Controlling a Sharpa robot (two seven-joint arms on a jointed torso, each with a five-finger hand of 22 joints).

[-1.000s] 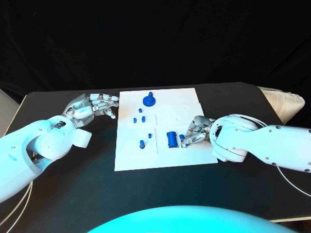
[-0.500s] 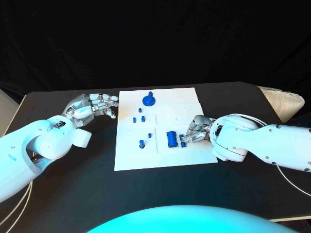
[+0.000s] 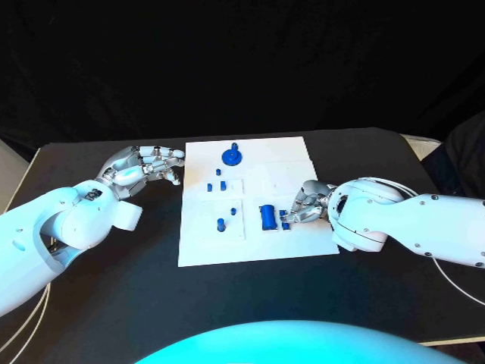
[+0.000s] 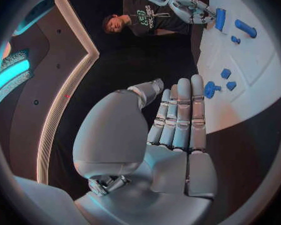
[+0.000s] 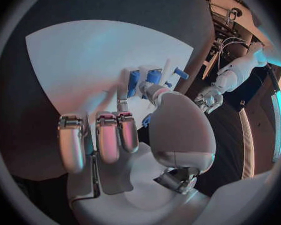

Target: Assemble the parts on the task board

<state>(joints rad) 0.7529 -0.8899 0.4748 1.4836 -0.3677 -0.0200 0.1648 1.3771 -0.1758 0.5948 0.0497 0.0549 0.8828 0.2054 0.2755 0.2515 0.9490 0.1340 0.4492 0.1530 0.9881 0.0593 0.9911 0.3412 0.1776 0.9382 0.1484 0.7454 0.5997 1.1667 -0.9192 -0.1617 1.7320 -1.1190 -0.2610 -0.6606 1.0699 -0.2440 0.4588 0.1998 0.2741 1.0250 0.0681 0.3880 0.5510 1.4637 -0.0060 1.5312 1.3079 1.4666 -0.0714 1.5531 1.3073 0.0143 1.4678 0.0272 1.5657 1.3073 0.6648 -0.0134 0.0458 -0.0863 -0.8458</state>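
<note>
On your far left, the left hand (image 3: 146, 168) sits above the black table (image 3: 111, 303) just beside the left edge of the task board (image 3: 259, 243), holding nothing; in the left wrist view its fingers (image 4: 181, 112) lie straight and side by side, pointing toward the board's edge, with the thumb apart from them, so you can read it as released. Moving right onto the white plate, you see a round blue part with a stem (image 3: 233, 156) standing near the far edge, and closer to you a loose group of small blue pieces (image 3: 217, 185) on the left half of the board, with another small blue peg (image 3: 220, 224) nearer the front. Just right of these, near the board's middle, a longer blue cylinder (image 3: 267, 217) lies on the plate. The right hand (image 3: 306, 205) rests over the board immediately to the right of that cylinder, its fingertips (image 5: 125, 80) down at the blue pieces; in the right wrist view one finger and the thumb reach toward the blue parts (image 5: 143, 77) while the other fingers are curled back. You cannot tell from these views whether it actually pinches a part or only touches it. The right arm (image 3: 417, 227) leads off across the table's right side.
</note>
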